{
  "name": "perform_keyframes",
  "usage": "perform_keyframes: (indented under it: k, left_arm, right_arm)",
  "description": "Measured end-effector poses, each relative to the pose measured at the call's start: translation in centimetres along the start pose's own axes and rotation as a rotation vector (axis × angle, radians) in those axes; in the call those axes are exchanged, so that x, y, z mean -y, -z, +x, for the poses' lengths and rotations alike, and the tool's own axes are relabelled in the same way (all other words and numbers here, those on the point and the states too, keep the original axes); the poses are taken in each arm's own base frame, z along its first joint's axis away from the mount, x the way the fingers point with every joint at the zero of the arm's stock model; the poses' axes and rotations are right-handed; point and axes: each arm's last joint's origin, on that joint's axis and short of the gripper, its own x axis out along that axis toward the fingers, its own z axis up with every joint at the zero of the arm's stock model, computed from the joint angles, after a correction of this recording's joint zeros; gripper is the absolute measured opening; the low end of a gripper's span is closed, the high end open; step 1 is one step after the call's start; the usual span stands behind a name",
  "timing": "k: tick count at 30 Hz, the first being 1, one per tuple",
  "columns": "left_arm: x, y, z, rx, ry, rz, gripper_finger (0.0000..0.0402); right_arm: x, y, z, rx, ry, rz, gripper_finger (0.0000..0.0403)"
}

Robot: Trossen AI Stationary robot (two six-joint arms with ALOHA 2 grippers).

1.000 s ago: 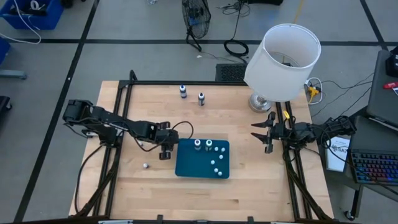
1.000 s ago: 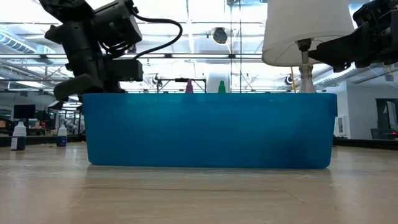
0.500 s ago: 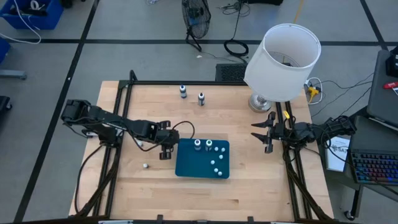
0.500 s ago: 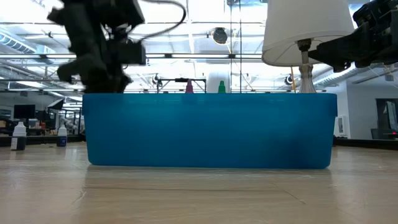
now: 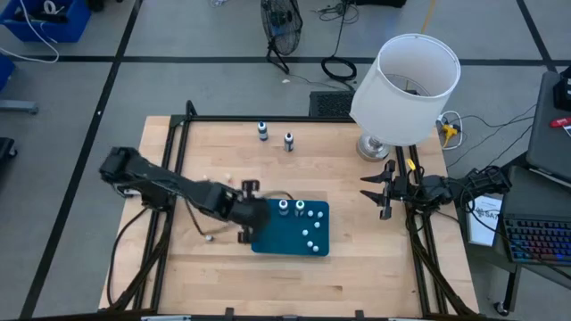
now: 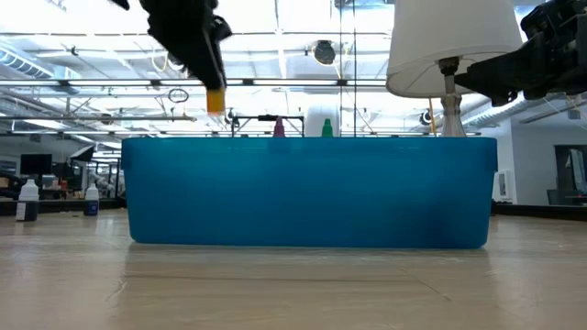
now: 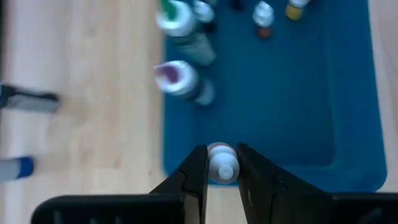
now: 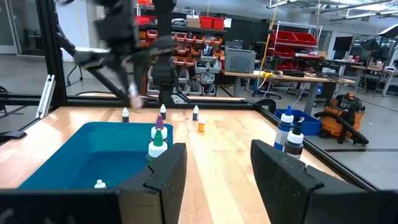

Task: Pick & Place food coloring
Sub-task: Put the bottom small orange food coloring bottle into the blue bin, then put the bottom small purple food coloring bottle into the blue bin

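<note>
My left gripper (image 5: 251,217) hangs above the left edge of the blue tray (image 5: 281,239) and is shut on a tiny food coloring bottle (image 7: 222,165) with a whitish cap. In the low view the bottle's yellow body (image 6: 215,99) shows below the fingers, higher than the tray wall (image 6: 312,192). Several more small bottles (image 5: 284,207) stand upright inside the tray. My right gripper (image 5: 379,191) waits open near the table's right edge, beside the lamp. My left gripper pinches the little bottle between its two fingers (image 7: 198,174), which come from above and point down. The whitish cap (image 7: 222,169) sits between them. The bottle is lifted clear and hangs upright, its yellow body below the fingers, over the tray's left edge.
Two larger bottles (image 5: 261,131) (image 5: 288,140) stand near the table's far edge. A lamp with a white shade (image 5: 406,85) stands at the far right corner. A few tiny bottles (image 5: 208,237) are on the wood left of the tray. Bare wood lies along the near edge.
My left gripper has risen from low beside the tray's left wall and moved toward the table's right, ending over the tray's left edge. The yellow bottle now shows below its fingers, lifted clear. My right arm has kept still.
</note>
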Motion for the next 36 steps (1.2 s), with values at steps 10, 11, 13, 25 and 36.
perform_keyframes:
  k: [10, 11, 13, 25, 36]
  left_arm:
    - [6.1, -0.8, 8.6, -0.168, 0.203, 0.109, 0.0064]
    - [6.4, -0.8, 9.1, -0.167, 0.216, 0.102, 0.0064]
    - [7.0, -0.8, 9.9, -0.159, 0.232, 0.095, 0.0064]
    - [7.8, -0.6, 10.8, -0.177, 0.239, 0.047, 0.0132]
    - [7.6, -1.9, 9.6, -0.173, 0.236, 0.007, 0.0212]
  right_arm:
    - [0.0, 0.0, 0.0, 0.000, 0.000, 0.000, 0.0167]
    - [0.0, 0.0, 0.0, 0.000, 0.000, 0.000, 0.0167]
    - [0.0, 0.0, 0.0, 0.000, 0.000, 0.000, 0.0167]
    - [0.0, 0.0, 0.0, 0.000, 0.000, 0.000, 0.0167]
    - [0.0, 0.0, 0.0, 0.000, 0.000, 0.000, 0.0167]
